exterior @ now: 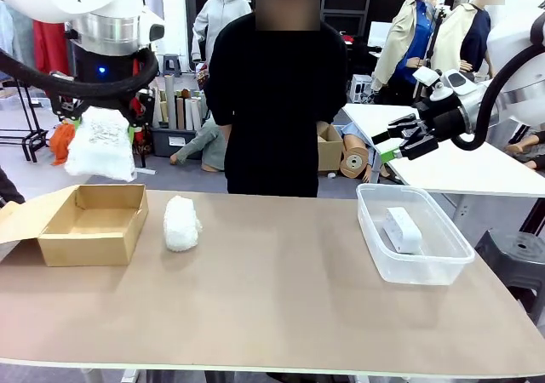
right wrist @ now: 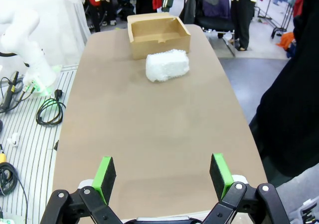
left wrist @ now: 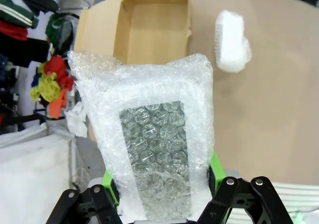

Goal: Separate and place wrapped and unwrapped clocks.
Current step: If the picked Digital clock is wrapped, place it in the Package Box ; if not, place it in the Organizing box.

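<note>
My left gripper (exterior: 102, 115) is shut on a bubble-wrapped clock (exterior: 100, 146), which hangs in the air above the far left corner of an open cardboard box (exterior: 89, 221). In the left wrist view the green pads (left wrist: 214, 168) squeeze this wrapped clock (left wrist: 154, 134), and a dark panel shows through the wrap. A second white wrapped clock (exterior: 181, 223) lies on the table right of the box. The bare white clock (exterior: 402, 228) rests inside a clear plastic bin (exterior: 451, 260) at the right. My right gripper (exterior: 407, 140) stands open and empty, above and behind the bin.
A person in black (exterior: 277, 102) stands at the far edge, hands out of sight. The right wrist view looks down the brown table (right wrist: 149, 134) toward the box (right wrist: 158, 32) and the white bundle (right wrist: 167, 64). A white table (exterior: 460, 166) sits behind at right.
</note>
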Motion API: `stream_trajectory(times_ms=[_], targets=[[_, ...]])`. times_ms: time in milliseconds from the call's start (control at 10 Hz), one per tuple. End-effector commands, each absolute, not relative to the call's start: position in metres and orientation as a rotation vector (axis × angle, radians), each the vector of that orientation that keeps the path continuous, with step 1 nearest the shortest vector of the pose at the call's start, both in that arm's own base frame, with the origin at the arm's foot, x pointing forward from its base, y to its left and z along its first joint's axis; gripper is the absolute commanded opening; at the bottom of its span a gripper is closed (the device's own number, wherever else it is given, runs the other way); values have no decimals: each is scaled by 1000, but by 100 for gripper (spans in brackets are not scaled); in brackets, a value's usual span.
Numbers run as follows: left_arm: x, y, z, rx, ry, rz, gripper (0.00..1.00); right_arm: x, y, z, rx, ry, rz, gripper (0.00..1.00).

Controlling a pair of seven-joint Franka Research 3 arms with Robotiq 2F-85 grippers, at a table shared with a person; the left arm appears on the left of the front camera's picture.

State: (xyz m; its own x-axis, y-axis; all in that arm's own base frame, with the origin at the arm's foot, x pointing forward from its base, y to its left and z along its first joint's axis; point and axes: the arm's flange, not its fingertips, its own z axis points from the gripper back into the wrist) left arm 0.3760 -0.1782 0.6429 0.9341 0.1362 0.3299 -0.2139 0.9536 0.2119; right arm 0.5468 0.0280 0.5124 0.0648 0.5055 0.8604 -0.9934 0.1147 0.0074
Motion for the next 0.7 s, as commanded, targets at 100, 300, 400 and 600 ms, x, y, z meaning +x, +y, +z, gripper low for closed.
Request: stream_trajectory(times_ms=[100, 300, 400, 600], targets=[[389, -140, 642, 323, -255, 86, 0, 546, 28, 514, 751, -836, 1313, 100], [412, -102, 625, 364, -246, 109, 0, 546, 28, 514, 751, -836, 1313, 100], [423, -79, 614, 351, -230, 70, 0, 546, 28, 514, 751, -836, 1313, 100], [443, -36, 594, 343, -217, 52, 0, 546, 28, 514, 751, -836, 1313, 100]])
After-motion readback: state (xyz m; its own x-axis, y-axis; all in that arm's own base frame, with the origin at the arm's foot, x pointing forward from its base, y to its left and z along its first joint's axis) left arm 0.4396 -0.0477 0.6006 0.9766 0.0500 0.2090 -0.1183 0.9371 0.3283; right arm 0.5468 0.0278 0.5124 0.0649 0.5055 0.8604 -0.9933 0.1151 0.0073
